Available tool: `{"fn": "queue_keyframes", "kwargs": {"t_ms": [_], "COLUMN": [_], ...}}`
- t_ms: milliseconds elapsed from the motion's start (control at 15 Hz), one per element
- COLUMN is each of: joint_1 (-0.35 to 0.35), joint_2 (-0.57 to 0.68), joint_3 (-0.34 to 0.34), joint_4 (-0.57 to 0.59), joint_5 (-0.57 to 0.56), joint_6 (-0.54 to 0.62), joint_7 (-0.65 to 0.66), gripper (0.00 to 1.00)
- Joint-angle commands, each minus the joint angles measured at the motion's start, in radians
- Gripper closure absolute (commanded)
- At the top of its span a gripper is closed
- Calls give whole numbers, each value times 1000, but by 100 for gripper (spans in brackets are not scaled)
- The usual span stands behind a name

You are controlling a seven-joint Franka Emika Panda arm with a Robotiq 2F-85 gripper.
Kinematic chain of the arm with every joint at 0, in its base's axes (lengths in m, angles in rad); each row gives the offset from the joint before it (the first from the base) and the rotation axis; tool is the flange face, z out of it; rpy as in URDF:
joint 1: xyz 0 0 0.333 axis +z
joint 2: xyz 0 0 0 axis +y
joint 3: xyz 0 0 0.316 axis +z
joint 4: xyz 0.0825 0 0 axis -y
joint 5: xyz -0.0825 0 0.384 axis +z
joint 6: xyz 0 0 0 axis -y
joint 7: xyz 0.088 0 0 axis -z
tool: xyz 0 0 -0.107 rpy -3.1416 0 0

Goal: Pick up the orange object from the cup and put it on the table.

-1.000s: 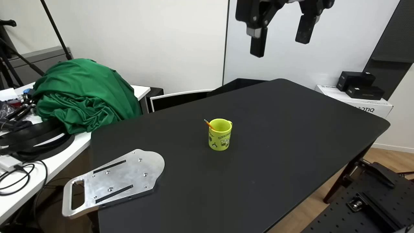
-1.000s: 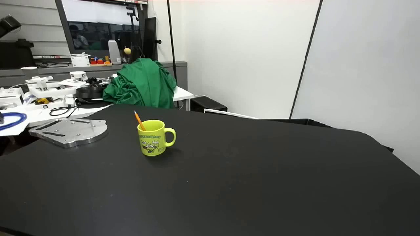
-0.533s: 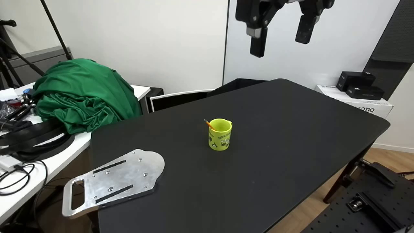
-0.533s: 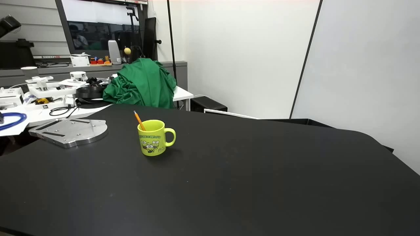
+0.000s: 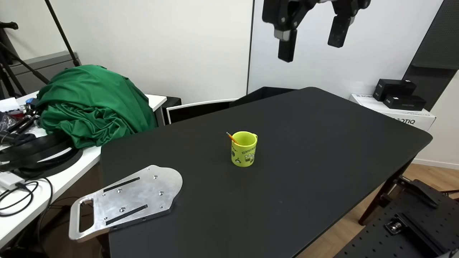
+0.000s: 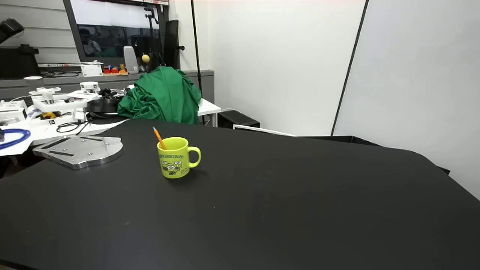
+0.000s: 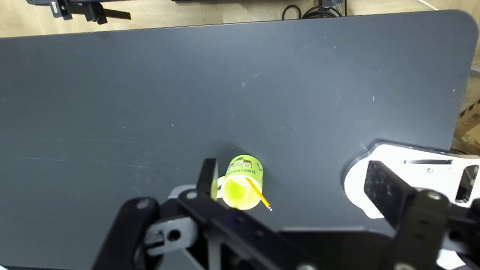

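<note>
The orange stick leans in the lime cup, its end sticking out past the rim; its lower part is hidden inside. The cup stands upright on the black table. The same cup and stick show in an exterior view, the handle to the right. My gripper is open and empty, high above the table at the top of that view. In the wrist view, my gripper's fingers are wide apart; the cup and stick appear between them, nearer the left finger, well below.
A silver metal plate lies at the table's end, partly overhanging it; it also shows in the wrist view. A white desk with green cloth and clutter stands beside the table. White boxes stand beyond the far edge.
My gripper has shifted very slightly and stays open. The cup and the orange stick have not moved.
</note>
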Motion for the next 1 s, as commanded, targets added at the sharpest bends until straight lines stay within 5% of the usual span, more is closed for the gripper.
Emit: {"fn": "queue_keyframes", "kwargs": {"t_ms": [0, 733, 933], "joint_1": [-25, -181, -142], "joint_2": [20, 236, 343], "joint_3": [-26, -140, -228], "joint_4": [17, 131, 215], "joint_5": [-36, -214, -173], "joint_6": [16, 155, 157], "joint_7": [-11, -36, -236], "gripper": [0, 0, 0]}}
